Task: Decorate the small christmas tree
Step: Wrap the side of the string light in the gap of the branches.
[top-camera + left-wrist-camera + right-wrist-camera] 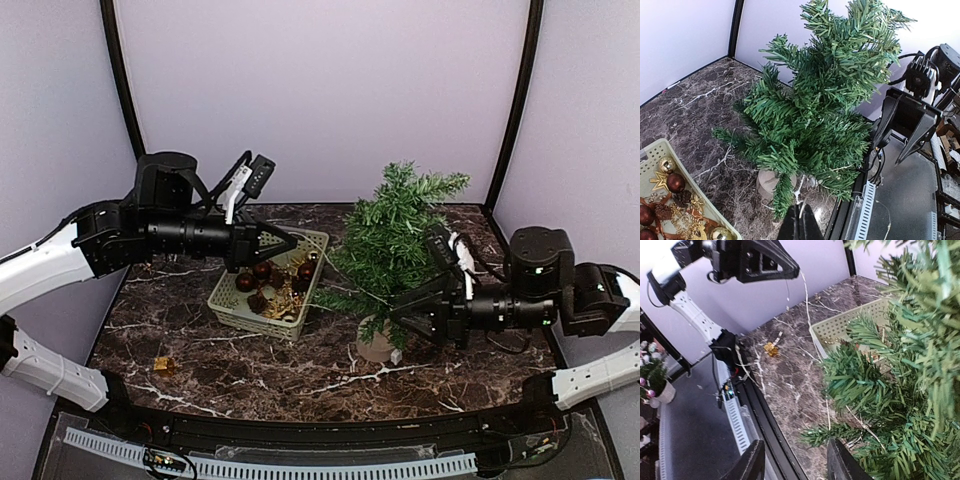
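**Left pincer** point(800, 227): the fingers are pressed together. A thin wire point(804, 296) trails down from the tip, so I judge that it is pinched there. The small christmas tree point(400, 240) stands straight ahead of this pincer and well apart from it. Its trunk is upright in the round wooden base point(767, 181) on the counter point(200, 335). The basket point(226, 300) of ornaments lies below the pincer and slightly behind its tip.

**Right pincer** point(795, 465): the fingers are spread wide and hold nothing. The tree is just ahead of it, and the lower branches fill the space beyond its fingertips and reach almost to them. I cannot tell whether any needle touches a finger.

**Governing relation:** the tree's long axis is vertical, while both pincers point at it roughly level and from opposite sides. The right pincer is much the nearer, and it sits low, close to the base. The left pincer has the longer reach to make, and I read the wire's free run as lying between its tip and the branches.

**Next move, as I judge it:** I carry the left pincer forward and upward toward the crown. The right pincer is placed to steady a lower branch.
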